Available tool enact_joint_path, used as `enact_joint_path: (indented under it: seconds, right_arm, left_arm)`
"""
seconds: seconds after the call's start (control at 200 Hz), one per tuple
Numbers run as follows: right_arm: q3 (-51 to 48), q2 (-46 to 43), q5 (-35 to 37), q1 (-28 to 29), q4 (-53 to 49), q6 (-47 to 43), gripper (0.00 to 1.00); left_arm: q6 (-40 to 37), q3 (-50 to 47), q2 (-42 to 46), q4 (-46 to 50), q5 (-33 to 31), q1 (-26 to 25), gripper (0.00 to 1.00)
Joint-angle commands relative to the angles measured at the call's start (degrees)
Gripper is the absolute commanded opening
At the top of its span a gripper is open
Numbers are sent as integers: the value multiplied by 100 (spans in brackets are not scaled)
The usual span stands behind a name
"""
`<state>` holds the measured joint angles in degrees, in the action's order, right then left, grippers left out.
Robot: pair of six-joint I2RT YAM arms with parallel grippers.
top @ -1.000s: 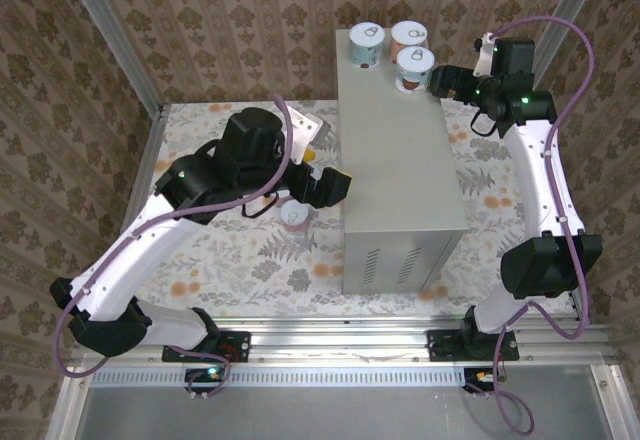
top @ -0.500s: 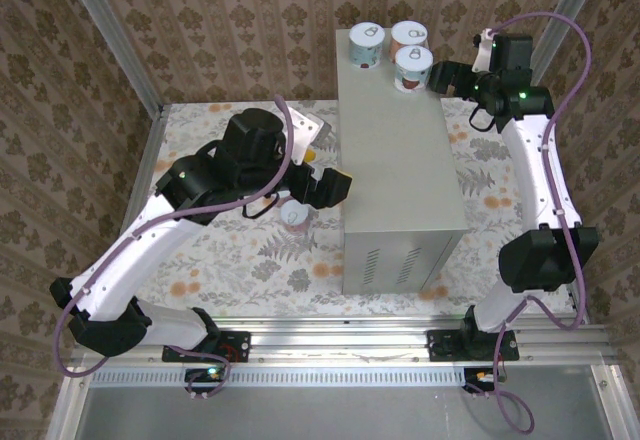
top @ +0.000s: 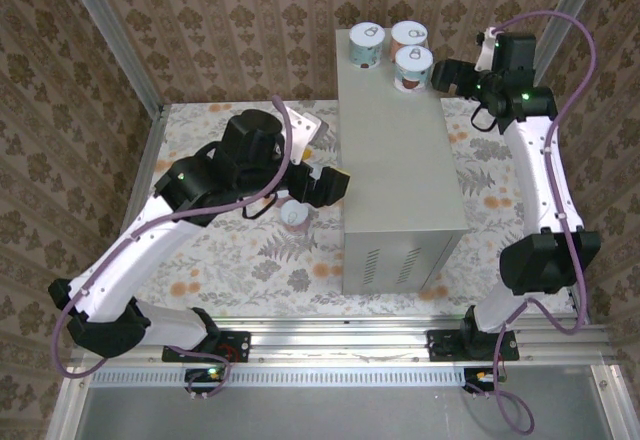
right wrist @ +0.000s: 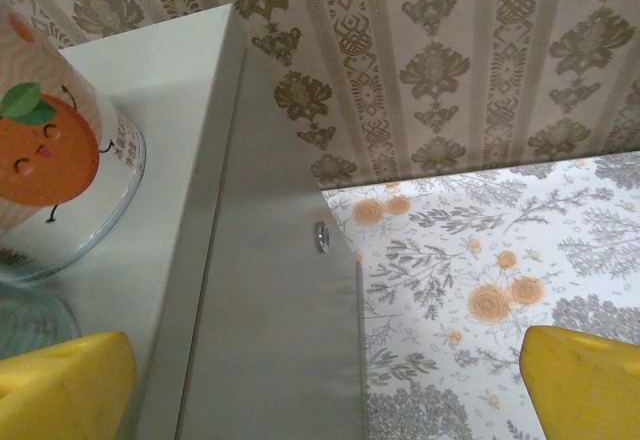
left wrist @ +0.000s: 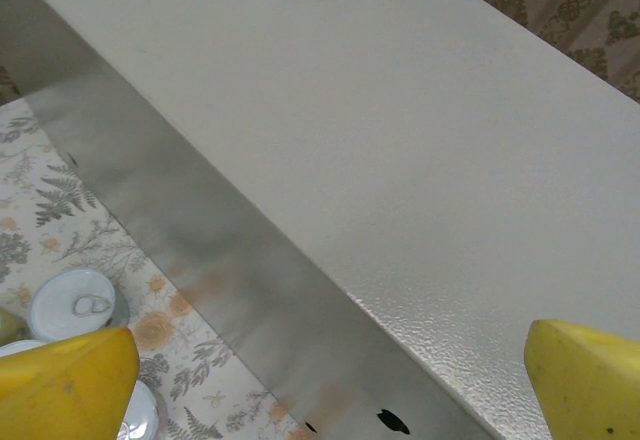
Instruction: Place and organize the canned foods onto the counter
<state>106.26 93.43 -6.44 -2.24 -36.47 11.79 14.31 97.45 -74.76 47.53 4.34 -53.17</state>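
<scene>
Canned foods [top: 413, 60]: three small silver-lidded tins on the light-grey metal desk [top: 400, 180], just beside the wide-open right hand [top: 443, 77]. Three more tins [left wrist: 75, 302] stand on the floral floor [left wrist: 60, 210] near the wide-open left hand [top: 322, 186].

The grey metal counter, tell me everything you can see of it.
The counter is a tall, long light-grey metal box with a flat, finely textured top and vent slots on its near end. It stands upright on the floral floor. Three cans stand clustered at its far end.
</scene>
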Motion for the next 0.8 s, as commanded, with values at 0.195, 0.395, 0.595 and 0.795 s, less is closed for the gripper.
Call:
enact_joint_path:
  seconds: [0.195,0.395,0.595,0.795]
  right_arm:
    - [-726,-1874,332,227,-561,-226,100]
    - [-935,-2742,421,1164,-1390,-674,100]
    - [-1304,-3414,568,2842,-1756,-793,100]
    - [-1439,-3550,995,4432,-1941,-959,100]
  left_arm:
    - [-174,-382,601,129,-656,16,100]
    - [-27,-888,942,218,-1060,247,100]
    - [375,-1513,1081,299,-1297,862,100]
    - [699,-2482,1048,-108,-1234,1442,100]
